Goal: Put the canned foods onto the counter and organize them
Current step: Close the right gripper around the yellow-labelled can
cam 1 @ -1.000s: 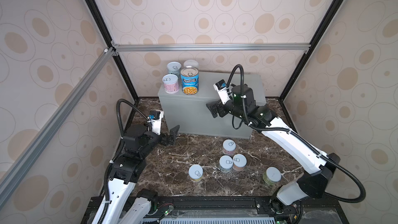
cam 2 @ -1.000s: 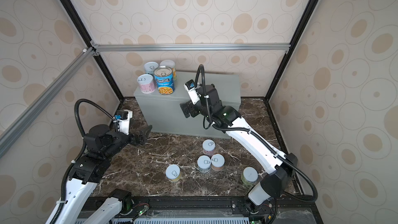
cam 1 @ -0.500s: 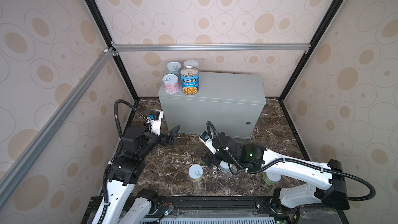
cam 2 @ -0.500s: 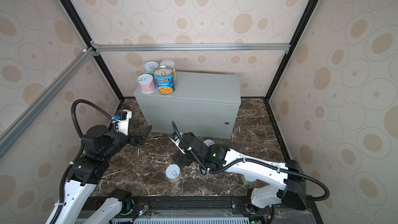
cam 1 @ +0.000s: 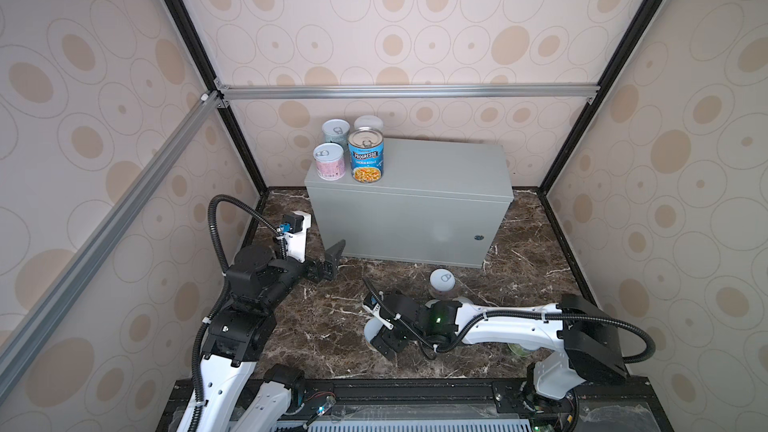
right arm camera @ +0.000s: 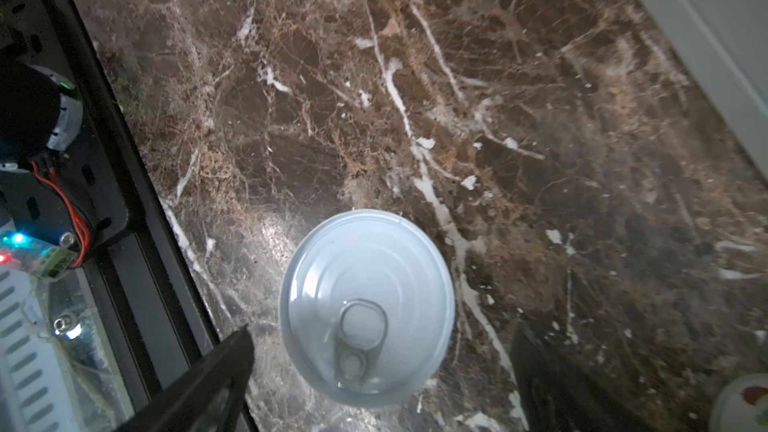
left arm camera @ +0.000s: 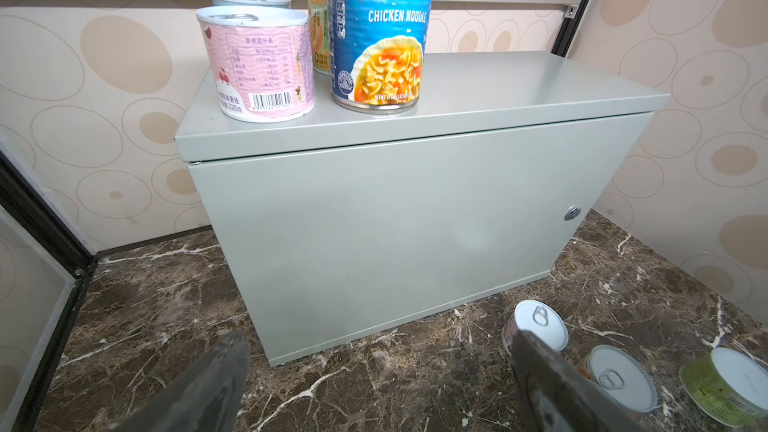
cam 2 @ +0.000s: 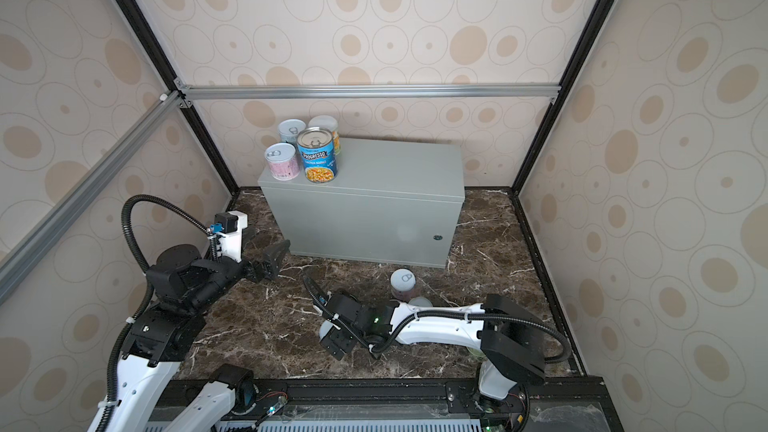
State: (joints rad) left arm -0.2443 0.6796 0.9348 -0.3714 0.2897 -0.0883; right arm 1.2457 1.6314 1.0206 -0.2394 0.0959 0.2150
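Right wrist view: looks straight down on a can (right arm camera: 365, 305) upright on the marble (right arm camera: 540, 118), right tool (right arm camera: 382, 336) spread wide either side, clear of it. Both top views: soup can (cam 1: 365, 155) and pink can (cam 1: 329, 162) on the counter (cam 1: 415, 209), left end, rear cans (cam 1: 336, 130) just behind. Left tool (cam 1: 332, 261) likewise apart, empty, near the counter's left front corner. Pale-lidded can (cam 1: 441, 280) on the marble before the counter

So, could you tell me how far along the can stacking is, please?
Done: four cans stand on the counter, Progresso among them. In hand: nothing gripped yet; the open right gripper hovers over a floor can. To do: that can and at least three more on the marble; the left gripper is open, empty.
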